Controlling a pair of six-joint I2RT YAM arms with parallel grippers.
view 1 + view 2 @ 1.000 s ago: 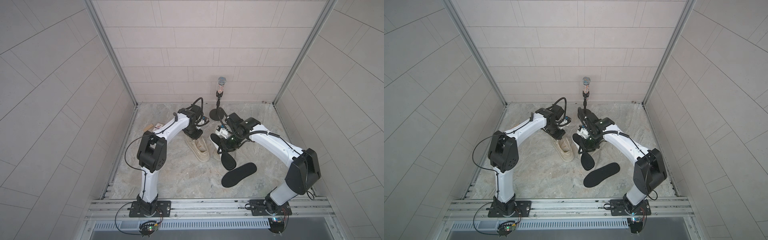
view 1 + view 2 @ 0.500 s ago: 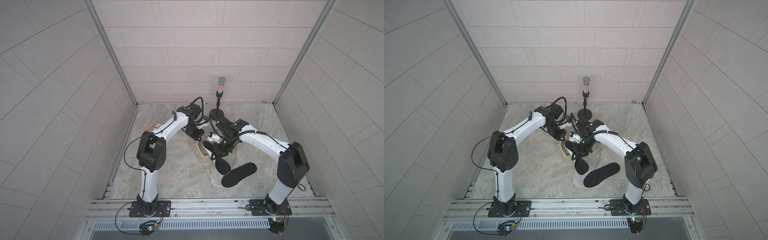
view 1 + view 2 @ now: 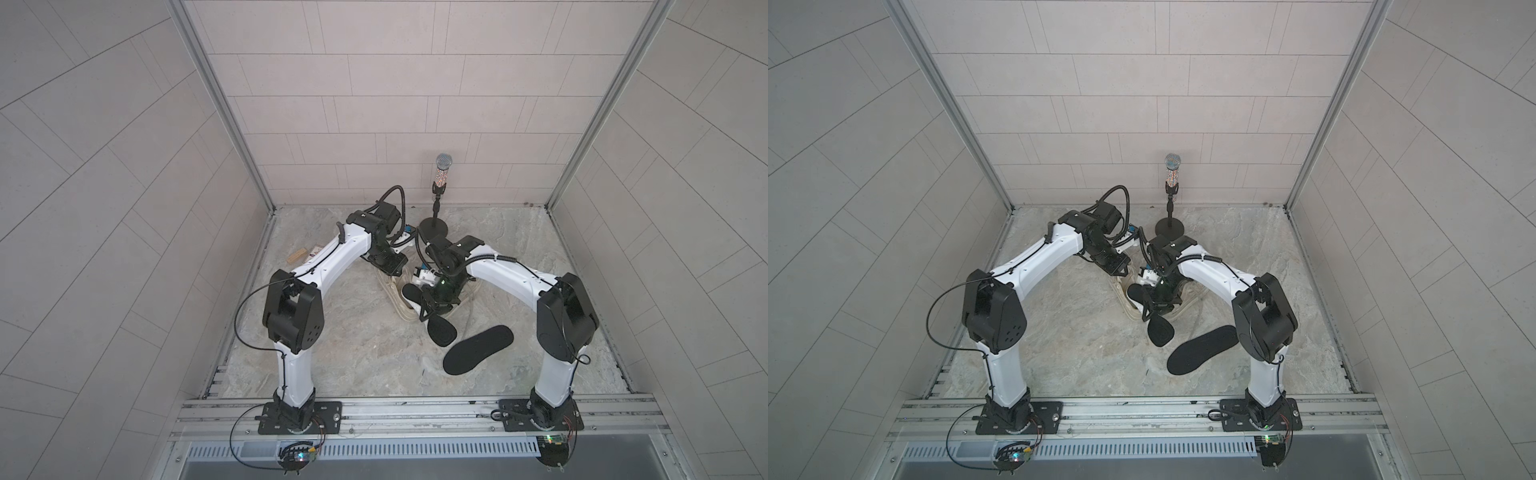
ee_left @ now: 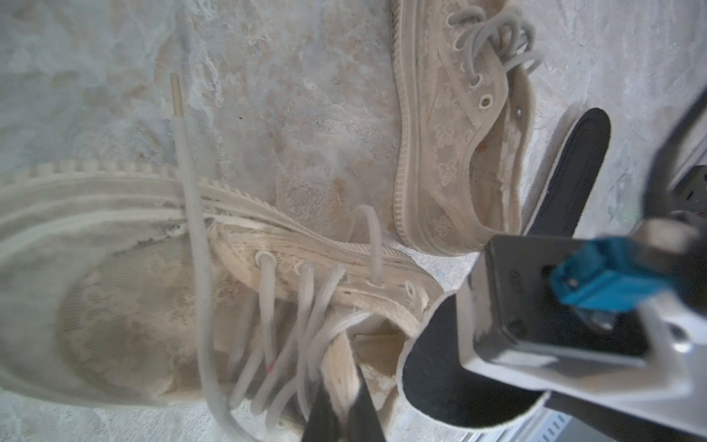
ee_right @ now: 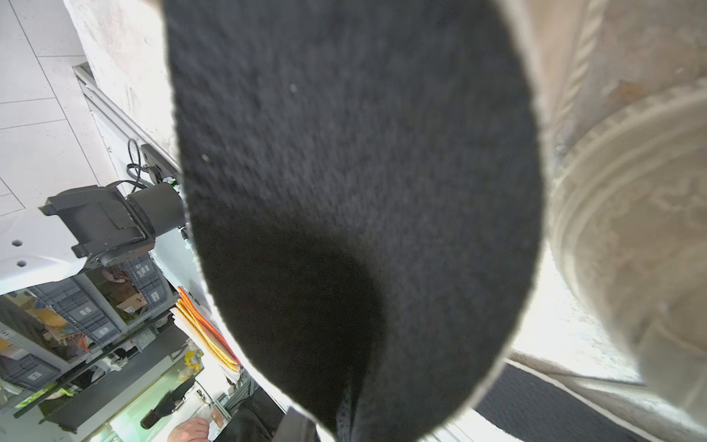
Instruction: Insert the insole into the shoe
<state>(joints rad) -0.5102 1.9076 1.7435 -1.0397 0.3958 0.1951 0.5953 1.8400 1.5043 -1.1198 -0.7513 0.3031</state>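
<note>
At shoe (image 4: 145, 317) collar, insole (image 4: 436, 367) tip overlapping rim, other shoe (image 4: 440, 134) near

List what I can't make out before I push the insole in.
How the right gripper holds the insole: the insole fills the right wrist view.
Whether the insole's end is inside the shoe: partly behind the right wrist camera in the left wrist view; too small in both top views.
Most of the left gripper: cut off by the left wrist view's edge.
</note>
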